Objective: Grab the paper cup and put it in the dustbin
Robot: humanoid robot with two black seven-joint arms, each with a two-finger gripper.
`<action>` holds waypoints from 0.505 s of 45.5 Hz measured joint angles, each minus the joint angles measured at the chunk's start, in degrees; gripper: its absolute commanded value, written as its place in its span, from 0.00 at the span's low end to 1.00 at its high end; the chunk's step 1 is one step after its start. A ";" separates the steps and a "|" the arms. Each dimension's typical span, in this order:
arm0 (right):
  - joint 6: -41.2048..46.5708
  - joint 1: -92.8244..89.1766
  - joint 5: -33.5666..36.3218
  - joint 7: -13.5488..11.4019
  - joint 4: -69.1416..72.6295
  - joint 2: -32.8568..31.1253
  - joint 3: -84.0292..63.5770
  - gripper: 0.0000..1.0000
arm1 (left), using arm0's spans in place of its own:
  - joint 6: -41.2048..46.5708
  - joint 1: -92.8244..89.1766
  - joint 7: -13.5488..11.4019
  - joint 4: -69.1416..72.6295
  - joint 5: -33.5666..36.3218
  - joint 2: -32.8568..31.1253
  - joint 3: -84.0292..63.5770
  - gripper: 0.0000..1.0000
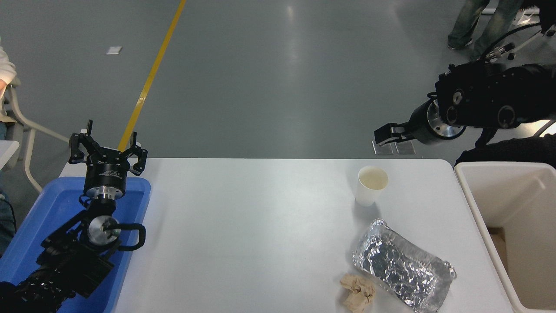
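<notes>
White paper cup (371, 186) stands upright on the table (243, 226), toward the far right, mouth up, nothing touching it. Plain tapered wall, rolled rim, cream inside; looks empty, no dents visible.

Right gripper (393, 140) hangs above and beyond the table's far edge, slightly right of the cup and clear of it. Seen nearly side-on, its pincer is open. It holds nothing. Left gripper (106, 150) is parked over the blue tray (130, 226) at lower left, fingers spread, empty.

Dustbin (473, 195) sits at the table's right edge, near the cup, mouth open, w/ something tan low inside.

Risks, as I judge them:
- Cup looks light and probably thin-walled, so a finger coming in low or off-centre could knock it over or slide it instead of straddling it.
- Too hard a squeeze may crush the wall; too soft and the taper lets it slip down.
- Foil container (402, 265) and crumpled tan paper wad (358, 293) lie nearer the camera. A tipped cup could roll into them, or off the far edge.
- The carry is short, but the bin rim is thick. A low pass could clip it.
</notes>
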 measured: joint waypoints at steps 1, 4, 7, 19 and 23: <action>-0.51 -1.05 -0.12 0.00 -0.61 0.06 0.31 0.98 | 0.00 0.00 0.00 0.00 -0.01 0.00 0.00 0.99; -2.75 -5.82 -0.62 -0.09 -3.80 0.27 1.82 0.97 | -0.02 0.00 0.00 0.00 0.01 0.00 0.00 0.99; -3.50 -7.58 -0.79 -0.12 -5.35 0.54 2.32 0.97 | -0.02 0.00 0.00 0.00 0.00 0.00 0.01 0.99; -6.84 -16.77 -1.28 -0.23 -12.10 2.88 4.74 0.95 | -0.02 0.00 0.00 0.00 0.00 0.00 0.03 0.99; -7.31 -18.76 -1.34 -0.28 -13.47 3.54 5.83 0.94 | -0.03 0.00 0.00 0.00 0.00 0.00 0.05 0.99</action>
